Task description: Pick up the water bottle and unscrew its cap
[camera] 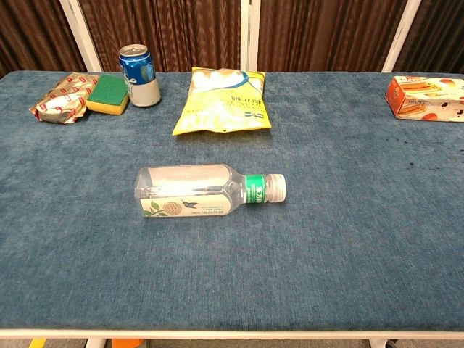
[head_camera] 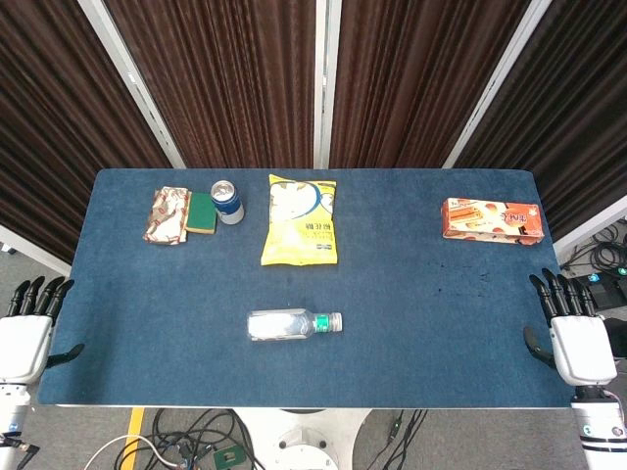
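A clear water bottle (head_camera: 290, 324) (camera: 199, 191) lies on its side near the front middle of the blue table, its white cap (camera: 275, 187) with a green band pointing right. My left hand (head_camera: 24, 331) hovers off the table's front left corner, fingers spread, holding nothing. My right hand (head_camera: 572, 333) sits off the front right corner, fingers also spread and empty. Both hands are far from the bottle. Neither hand shows in the chest view.
At the back stand a yellow snack bag (head_camera: 301, 221), a blue drink can (head_camera: 227, 202), a green sponge (head_camera: 202, 212) and a wrapped packet (head_camera: 168, 215) to the left. An orange biscuit box (head_camera: 492, 218) lies at the back right. Cables lie on the floor below the table edge.
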You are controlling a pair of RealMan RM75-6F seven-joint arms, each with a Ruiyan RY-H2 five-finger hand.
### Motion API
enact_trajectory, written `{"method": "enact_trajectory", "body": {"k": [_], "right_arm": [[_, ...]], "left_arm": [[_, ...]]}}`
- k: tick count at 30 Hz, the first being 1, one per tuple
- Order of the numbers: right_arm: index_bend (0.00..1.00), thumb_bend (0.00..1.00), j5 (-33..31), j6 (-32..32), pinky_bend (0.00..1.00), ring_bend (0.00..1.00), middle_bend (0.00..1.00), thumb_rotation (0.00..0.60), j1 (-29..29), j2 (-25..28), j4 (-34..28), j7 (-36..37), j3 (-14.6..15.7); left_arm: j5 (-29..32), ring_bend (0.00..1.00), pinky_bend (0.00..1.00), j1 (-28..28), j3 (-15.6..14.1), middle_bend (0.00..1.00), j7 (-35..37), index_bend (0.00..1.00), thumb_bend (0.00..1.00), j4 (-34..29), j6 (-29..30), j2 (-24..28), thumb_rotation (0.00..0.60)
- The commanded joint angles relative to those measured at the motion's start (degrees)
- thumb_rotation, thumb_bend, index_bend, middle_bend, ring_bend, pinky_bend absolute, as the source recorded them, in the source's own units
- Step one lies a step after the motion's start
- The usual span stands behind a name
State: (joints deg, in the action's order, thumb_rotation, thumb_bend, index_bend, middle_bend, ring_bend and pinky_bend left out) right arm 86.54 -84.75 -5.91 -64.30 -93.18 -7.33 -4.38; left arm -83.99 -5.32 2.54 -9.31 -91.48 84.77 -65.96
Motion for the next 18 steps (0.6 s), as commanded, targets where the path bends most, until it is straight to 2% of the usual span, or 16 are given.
{"method": "enact_trajectory", "body": {"k": [1, 11, 18], "right_arm": [[0.00, 0.32, 0.1, -0.3, 0.00, 0.00, 0.01, 0.600, 0.0, -0.1, 0.0, 0.0, -0.1], [0.00, 0.32, 0.7, -1.8, 0.00, 0.00, 0.01, 0.600, 0.4, 0.3, -0.2, 0.1, -0.4], [0.00, 0.32, 0.5, -2.2, 0.00, 0.00, 0.00, 0.600, 0.1, 1.8, -1.3, -0.5, -1.3]], "left_arm": [[-0.5, 0.00, 0.00, 0.2, 0.4, 0.08, 0.3, 0.10, 0.09, 0.9, 1.3, -0.9, 0.600], [-4.0, 0.00, 0.00, -1.5, 0.3, 0.08, 1.0, 0.10, 0.09, 1.3, 0.9, -0.9, 0.600], [-11.1, 0.00, 0.00, -9.9, 1.1, 0.08, 4.2, 0.10, 0.09, -1.1, -6.4, 1.1, 0.600]]}}
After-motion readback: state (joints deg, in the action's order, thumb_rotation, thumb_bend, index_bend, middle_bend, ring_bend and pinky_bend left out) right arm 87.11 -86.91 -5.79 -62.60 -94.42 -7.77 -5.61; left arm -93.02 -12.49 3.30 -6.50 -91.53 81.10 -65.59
